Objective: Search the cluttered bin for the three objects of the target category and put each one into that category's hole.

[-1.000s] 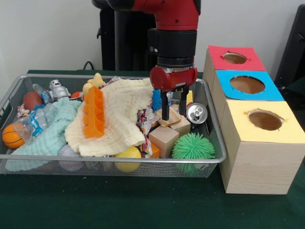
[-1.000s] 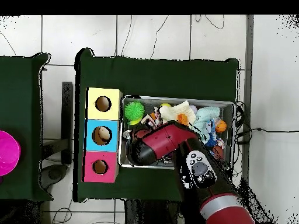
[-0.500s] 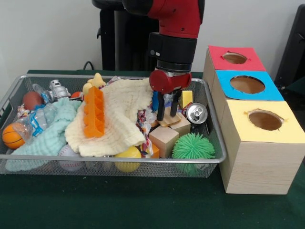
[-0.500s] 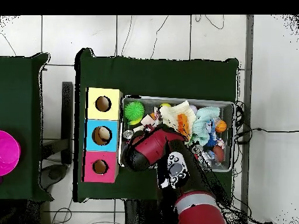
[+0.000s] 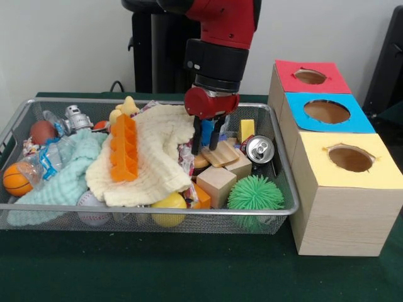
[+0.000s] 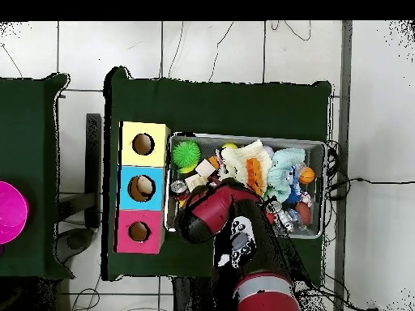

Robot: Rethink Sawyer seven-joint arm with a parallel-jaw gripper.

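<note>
Item: my gripper [image 5: 205, 143], fingers a little apart and empty, low in the wire bin [image 5: 280, 165] over the wooden blocks [image 5: 221, 168] beside the cream cloth [image 5: 160, 151], placed, I judge, for probing wooden targets there.

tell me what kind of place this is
Most likely a robotics lab set up for a sorting test. A red arm works over a wire mesh bin of jumbled toys, beside wooden boxes with coloured tops and holes. The green-covered table stands on a tiled floor with loose cables.
</note>
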